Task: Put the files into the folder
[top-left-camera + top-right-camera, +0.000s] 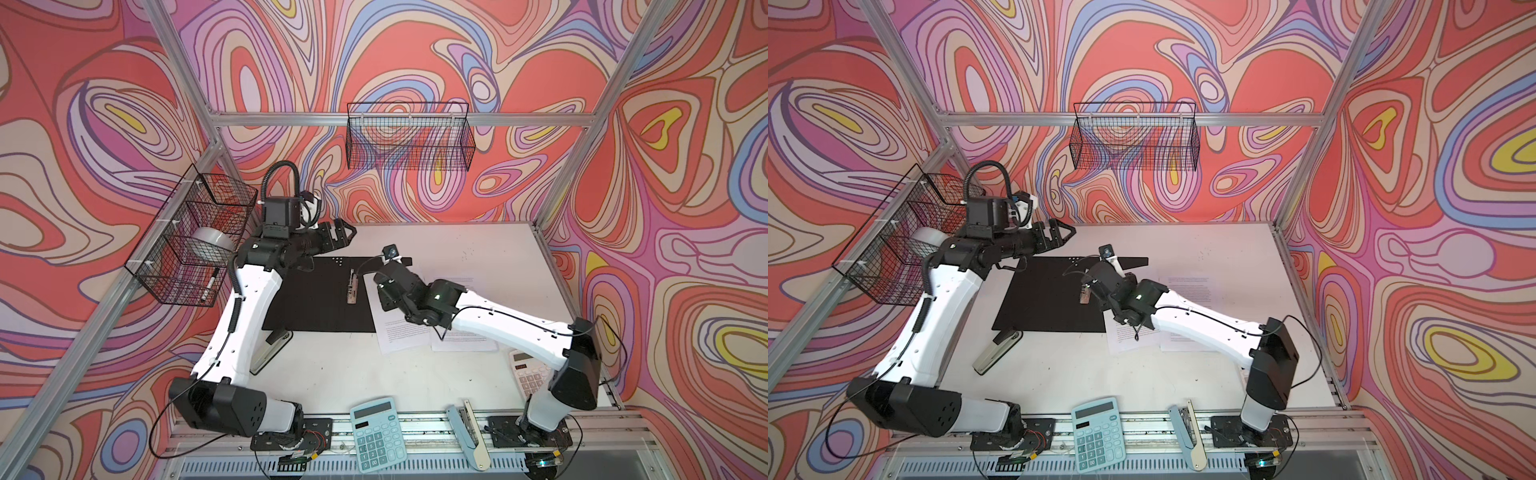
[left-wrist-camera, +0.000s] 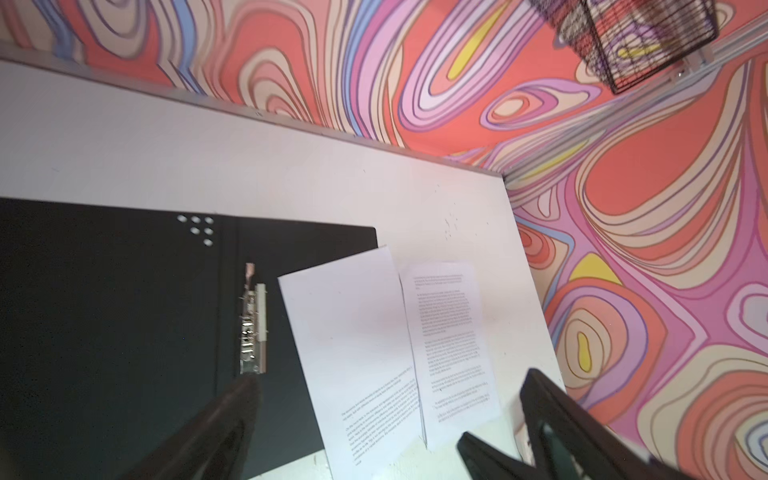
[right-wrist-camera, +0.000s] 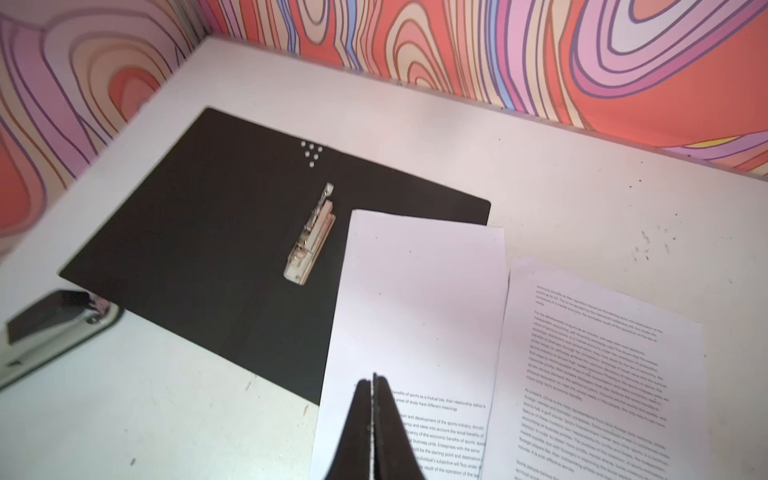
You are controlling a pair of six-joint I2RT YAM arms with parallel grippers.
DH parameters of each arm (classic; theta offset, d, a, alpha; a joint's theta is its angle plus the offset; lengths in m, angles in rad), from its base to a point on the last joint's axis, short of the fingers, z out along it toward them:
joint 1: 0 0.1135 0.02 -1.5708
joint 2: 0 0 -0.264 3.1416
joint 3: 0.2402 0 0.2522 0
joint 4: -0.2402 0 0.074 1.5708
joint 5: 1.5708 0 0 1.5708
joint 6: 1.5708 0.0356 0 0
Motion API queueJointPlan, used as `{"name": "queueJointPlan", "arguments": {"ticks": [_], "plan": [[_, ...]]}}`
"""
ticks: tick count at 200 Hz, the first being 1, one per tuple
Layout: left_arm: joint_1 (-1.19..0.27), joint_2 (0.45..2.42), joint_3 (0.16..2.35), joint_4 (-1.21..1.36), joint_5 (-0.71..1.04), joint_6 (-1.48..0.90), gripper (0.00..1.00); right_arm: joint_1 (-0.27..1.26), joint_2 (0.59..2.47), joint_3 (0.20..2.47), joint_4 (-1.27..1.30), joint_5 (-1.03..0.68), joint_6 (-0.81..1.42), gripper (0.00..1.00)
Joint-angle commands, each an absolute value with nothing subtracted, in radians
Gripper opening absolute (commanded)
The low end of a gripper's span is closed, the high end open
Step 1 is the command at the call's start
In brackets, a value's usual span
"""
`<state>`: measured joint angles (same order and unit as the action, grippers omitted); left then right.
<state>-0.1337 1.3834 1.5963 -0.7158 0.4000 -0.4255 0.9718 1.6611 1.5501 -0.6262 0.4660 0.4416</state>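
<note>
The flat black-lined folder [image 1: 316, 303] lies open on the white table [image 1: 490, 249], with its metal clip [image 1: 352, 289] along the spine. The white printed paper sheets [image 3: 419, 291] are at its right. One overlaps the folder's right edge, and the second sheet [image 3: 594, 365] lies just beside it on the table. The right pincer [image 3: 374, 380] is pressed together over the overlapping sheet; whether it pinches paper, I cannot tell. The left pincer [image 1: 348, 237] hangs spread wide near the folder's far edge.
</note>
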Motion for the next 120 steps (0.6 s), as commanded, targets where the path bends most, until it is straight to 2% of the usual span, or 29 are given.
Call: {"name": "queueJointPlan", "arguments": {"ticks": [1, 21, 44, 69, 120], "plan": [[-0.137, 1.380, 1.521, -0.764, 0.319, -0.400, 1.00, 0.904, 1.625, 1.524, -0.595, 0.323, 0.434, 0.02], [-0.136, 1.391, 1.382, -0.705, 0.386, -0.472, 1.00, 0.843, 1.638, 1.511, -0.620, 0.254, 0.438, 0.23], [-0.152, 1.447, 1.237, -0.601, 0.447, -0.543, 1.00, 0.781, 1.678, 1.492, -0.629, 0.180, 0.475, 0.35], [-0.190, 1.542, 1.243, -0.609, 0.402, -0.537, 1.00, 0.733, 1.709, 1.460, -0.592, 0.135, 0.494, 0.40], [-0.305, 1.718, 1.339, -0.682, 0.333, -0.526, 1.00, 0.664, 1.766, 1.419, -0.491, -0.031, 0.501, 0.42]]}}
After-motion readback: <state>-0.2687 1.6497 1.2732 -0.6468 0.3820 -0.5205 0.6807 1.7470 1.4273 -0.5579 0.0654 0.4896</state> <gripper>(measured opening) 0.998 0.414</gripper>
